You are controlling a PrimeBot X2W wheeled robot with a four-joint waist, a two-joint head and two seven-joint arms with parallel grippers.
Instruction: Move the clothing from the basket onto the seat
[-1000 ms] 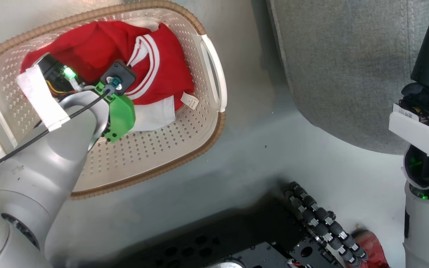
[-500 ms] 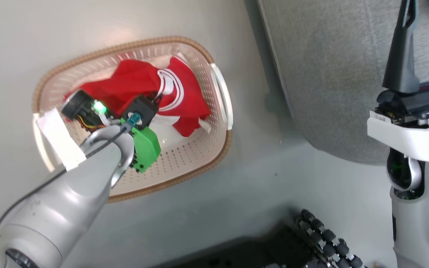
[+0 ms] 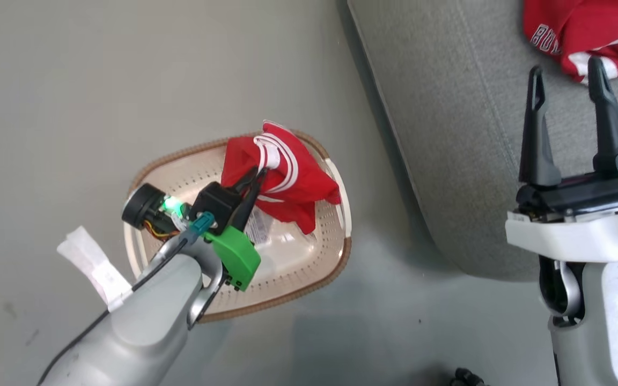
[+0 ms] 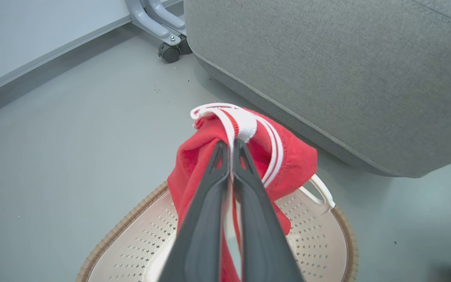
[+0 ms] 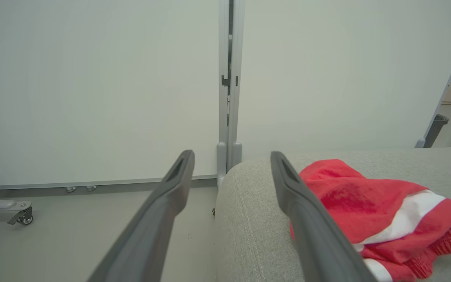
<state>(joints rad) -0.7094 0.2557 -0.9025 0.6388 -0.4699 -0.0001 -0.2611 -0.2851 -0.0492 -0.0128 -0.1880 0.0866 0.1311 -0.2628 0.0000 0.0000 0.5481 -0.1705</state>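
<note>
In the head view, the left claw (image 3: 258,176) is seen closed on the white-striped edge of a red garment (image 3: 293,185), which is held bunched above the far end of the basket (image 3: 293,262). The basket is set on the grey floor (image 3: 73,80), just beside the seat (image 3: 448,134). A second garment (image 3: 582,27) is laid on the seat's far corner. The right claw (image 3: 565,67) is held open over the seat, its fingertips near that garment, with nothing between them.

In the left wrist view, the fingers are pressed together on the garment's white band, and the red cloth is draped down over the basket. Whether its lower end is touching the basket cannot be told.

In the right wrist view, the fingers are spread wide and empty. The second garment is seen crumpled on the seat, to the right of the right finger.
</note>
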